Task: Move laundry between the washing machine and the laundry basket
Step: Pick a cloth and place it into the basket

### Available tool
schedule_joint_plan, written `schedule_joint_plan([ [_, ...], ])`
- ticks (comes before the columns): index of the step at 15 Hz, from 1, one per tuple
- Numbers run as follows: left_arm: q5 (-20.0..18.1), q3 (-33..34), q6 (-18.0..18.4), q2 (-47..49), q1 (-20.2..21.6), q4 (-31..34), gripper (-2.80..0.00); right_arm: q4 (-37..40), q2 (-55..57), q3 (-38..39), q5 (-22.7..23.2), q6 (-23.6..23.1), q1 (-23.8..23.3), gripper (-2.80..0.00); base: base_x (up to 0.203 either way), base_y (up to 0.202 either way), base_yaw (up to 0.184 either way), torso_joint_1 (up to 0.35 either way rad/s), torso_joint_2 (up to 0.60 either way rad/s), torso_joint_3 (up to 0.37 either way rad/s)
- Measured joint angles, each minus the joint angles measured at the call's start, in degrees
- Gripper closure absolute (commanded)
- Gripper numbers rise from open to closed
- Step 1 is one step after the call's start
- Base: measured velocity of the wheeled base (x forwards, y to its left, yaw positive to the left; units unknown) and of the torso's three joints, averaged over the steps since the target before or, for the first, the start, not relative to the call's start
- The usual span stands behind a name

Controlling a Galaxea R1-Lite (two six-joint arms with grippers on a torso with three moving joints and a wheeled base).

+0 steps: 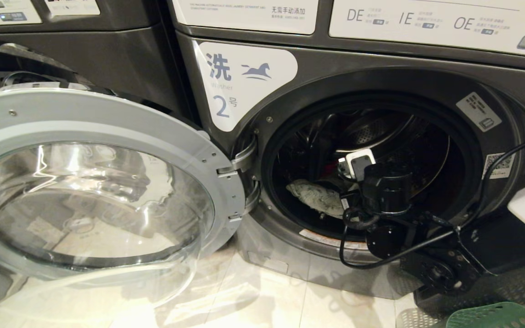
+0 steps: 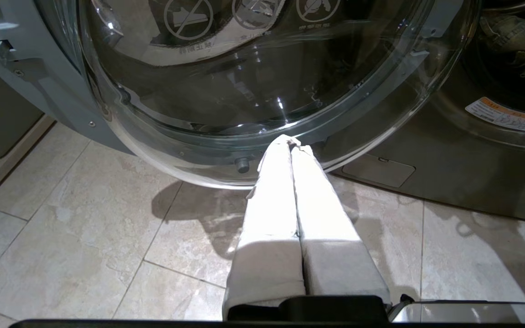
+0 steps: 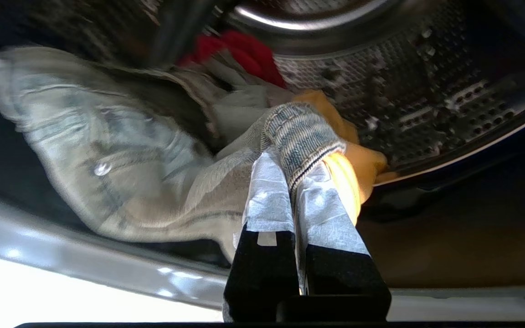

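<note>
Two grippers shown, one at work. Right gripper [image 3: 292, 157] reached through the round opening of the washing machine [image 1: 426, 82], deep in the perforated drum [image 3: 426, 91]; tape-wrapped fingers [image 3: 267, 196] pressed almost together, pinching a ribbed, blue-grey striped fold of the faded denim garment [image 3: 121, 159] at the very tips. Rest of that garment spread away from the fingers to one side, draped toward the drum's front lip. Just beyond the pinched fold, touching it, an orange-yellow cloth [image 3: 362, 164]; farther behind, deeper in the drum, a red cloth [image 3: 249, 50]. From the head view, only the black wrist housing and cabling of the right arm [image 1: 385, 191] visible in the opening, with the pale garment lying beside it on the drum floor; fingertips hidden there.

Left gripper [image 2: 293, 146] parked low above the tiled floor [image 2: 84, 237], well apart from the drum; white-wrapped fingers [image 2: 271, 218] closed flat against each other, nothing between them. Directly ahead of its tips, close to but not clearly touching, the glass bowl of the swung-open door [image 2: 244, 91].

Green laundry basket [image 1: 495, 316] on the floor, below and behind the right arm, only its mesh rim in view at the edge of the head view.
</note>
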Motion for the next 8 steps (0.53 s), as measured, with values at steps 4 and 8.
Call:
schedule_joint_plan([
  [4,0.0,0.0,0.0,0.0,0.0,0.0,0.00,7.6,5.0,-6.5,-1.0,0.0,-1.9,0.00,0.000,0.000,0.000,0.000,0.00,0.000],
  [8,0.0,0.0,0.0,0.0,0.0,0.0,0.00,16.9,7.4,-13.6,-0.5,0.2,-4.1,0.00,0.000,0.000,0.000,0.000,0.00,0.000],
])
